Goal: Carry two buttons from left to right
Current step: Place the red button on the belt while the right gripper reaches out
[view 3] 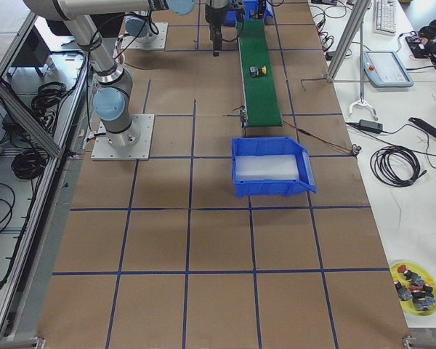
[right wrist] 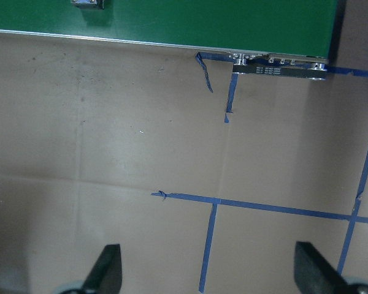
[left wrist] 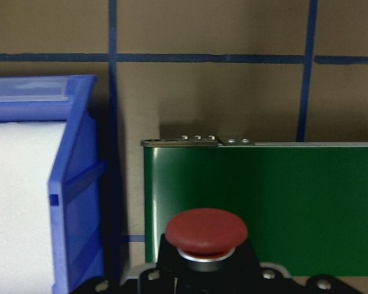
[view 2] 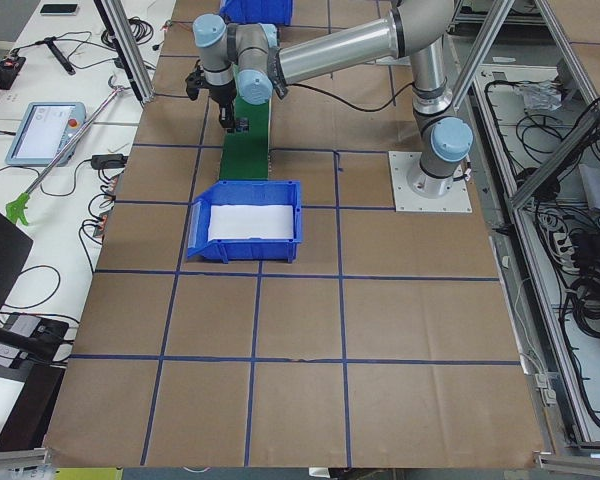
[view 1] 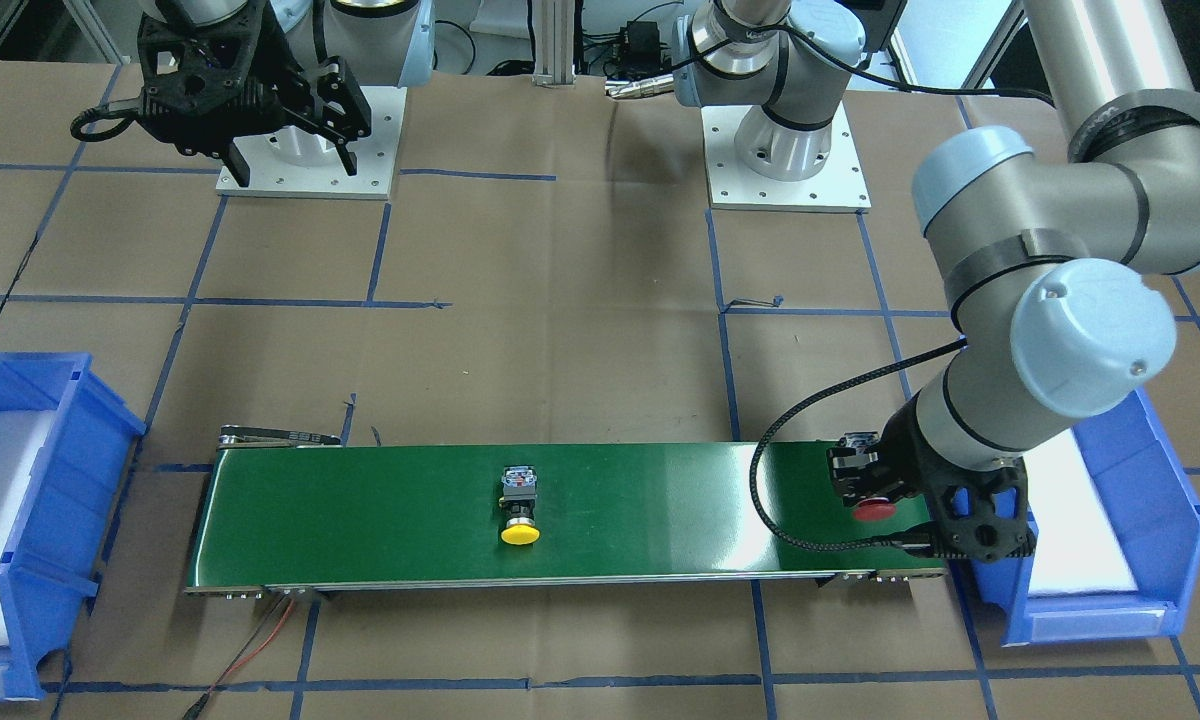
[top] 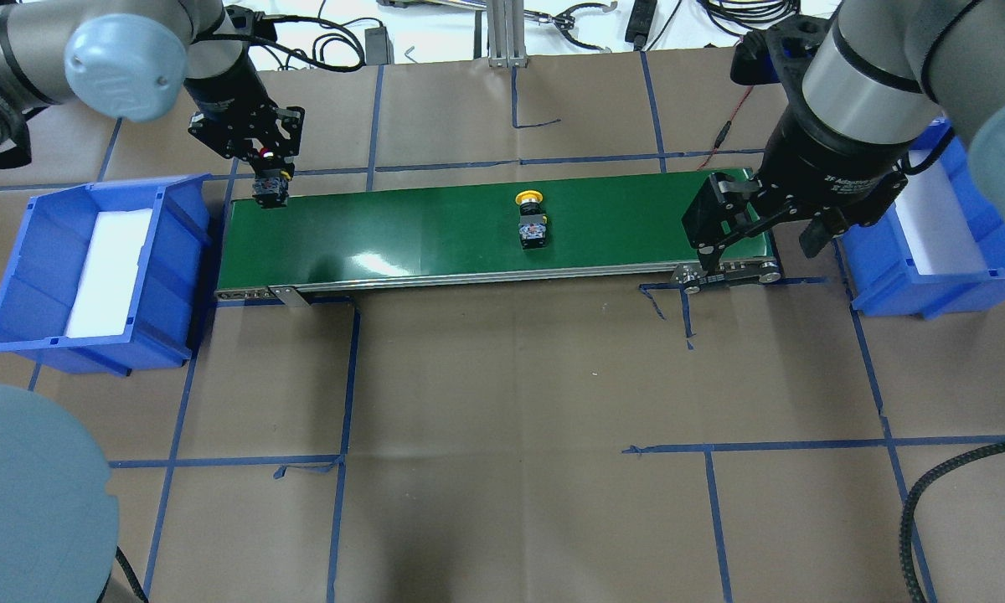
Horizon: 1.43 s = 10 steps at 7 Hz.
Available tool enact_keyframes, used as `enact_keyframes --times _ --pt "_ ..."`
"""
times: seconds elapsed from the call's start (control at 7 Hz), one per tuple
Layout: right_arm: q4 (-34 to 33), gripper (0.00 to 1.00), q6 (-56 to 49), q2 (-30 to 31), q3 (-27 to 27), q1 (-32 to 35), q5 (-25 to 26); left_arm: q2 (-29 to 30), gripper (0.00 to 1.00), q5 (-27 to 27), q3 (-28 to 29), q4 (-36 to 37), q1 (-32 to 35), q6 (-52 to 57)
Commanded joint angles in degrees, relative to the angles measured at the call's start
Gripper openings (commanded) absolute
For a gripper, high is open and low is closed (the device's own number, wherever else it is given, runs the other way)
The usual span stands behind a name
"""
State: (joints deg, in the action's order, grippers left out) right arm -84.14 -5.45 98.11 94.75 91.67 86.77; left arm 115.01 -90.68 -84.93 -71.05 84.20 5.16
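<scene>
A table (top: 511, 419) covered in brown paper with a blue tape grid carries everything. A long green conveyor belt (top: 435, 234) runs from left to right across its far half. A blue bin (top: 42, 251) with a white lining stands just off the belt's left end, and a matching right bin (top: 930, 293) stands at the right end.

The right gripper (top: 758, 243) hangs above bare table on the near side of the belt's right end. Its fingers (right wrist: 107, 266) are spread wide with nothing between them.

The left gripper (top: 261, 159) is at the belt's far left corner, its fingers closed around the red button (view 1: 873, 510). The button's cap points away from the robot. The button is held clear of the belt.

The yellow button (top: 532, 219) lies on its side mid-belt, well apart from both grippers, cap toward the far edge.
</scene>
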Motion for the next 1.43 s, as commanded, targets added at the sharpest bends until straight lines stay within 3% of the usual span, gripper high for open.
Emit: enact_keyframes --times 0.0,0.71,0.86,1.0,1.14,1.29 --pt "0.03 1.00 0.00 -0.46 0.09 -0.09 -0.02 0.74 0.04 0.15 -3.04 3.28 -1.23 0.63" --pt "-1.11 1.00 0.17 -2.12 0.09 0.00 -0.19 1.80 0.05 0.15 -4.80 4.51 -1.23 0.99" --pt "-3.63 1.00 0.43 -2.39 0.17 0.09 -0.28 1.71 0.16 0.15 -5.59 4.78 -1.23 0.56" --pt "-6.10 1.00 0.52 -4.31 1.05 0.09 -0.46 1.71 0.62 0.24 -5.77 5.22 -1.23 0.20" --pt "-10.65 1.00 0.35 -6.33 1.31 0.00 -0.46 1.63 0.99 0.59 -5.69 5.22 -1.23 -0.06" --pt "-21.31 1.00 0.52 -8.09 1.32 -0.17 -0.46 1.45 1.00 0.68 -5.25 5.22 -1.23 0.02"
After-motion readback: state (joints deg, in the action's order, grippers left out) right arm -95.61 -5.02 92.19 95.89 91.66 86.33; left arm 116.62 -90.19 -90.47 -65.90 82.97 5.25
